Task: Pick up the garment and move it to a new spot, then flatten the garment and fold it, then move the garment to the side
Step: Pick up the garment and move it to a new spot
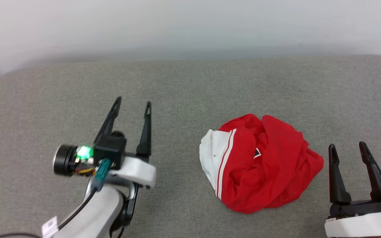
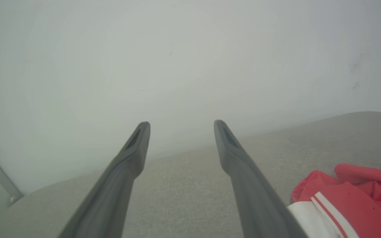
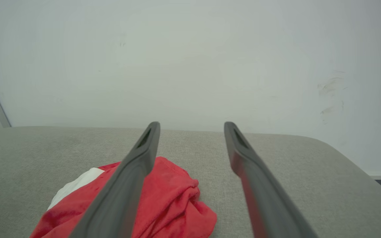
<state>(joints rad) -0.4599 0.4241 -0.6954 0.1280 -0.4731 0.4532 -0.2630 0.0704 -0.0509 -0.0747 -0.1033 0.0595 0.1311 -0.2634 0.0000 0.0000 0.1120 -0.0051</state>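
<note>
The garment (image 1: 270, 165) is a crumpled, rounded heap of soft red jersey. A white sleeve with thin red-and-white striped trim is turned toward the table's left side, and a scrap of black-and-white print shows in a fold. It lies on the table (image 1: 190, 86), right of the middle and toward the front edge. The table top is a grey woven fabric with rounded far corners, set against a plain pale wall (image 1: 190, 26).

The head view takes in the whole heap with both grippers. The left wrist view catches only the striped sleeve side (image 2: 349, 205) at its lower right. The right wrist view shows the red bulk (image 3: 174, 198) partly behind one finger, and scuff marks (image 3: 329, 86) on the wall.

The left gripper (image 1: 133, 100) (image 2: 182, 123) stands well apart from the garment, its jaws wide and holding nothing. The right gripper (image 1: 347, 144) (image 3: 191, 124) is just beside the heap's right edge, near the table's front right corner. Its jaws are also spread wide, with nothing between them.
</note>
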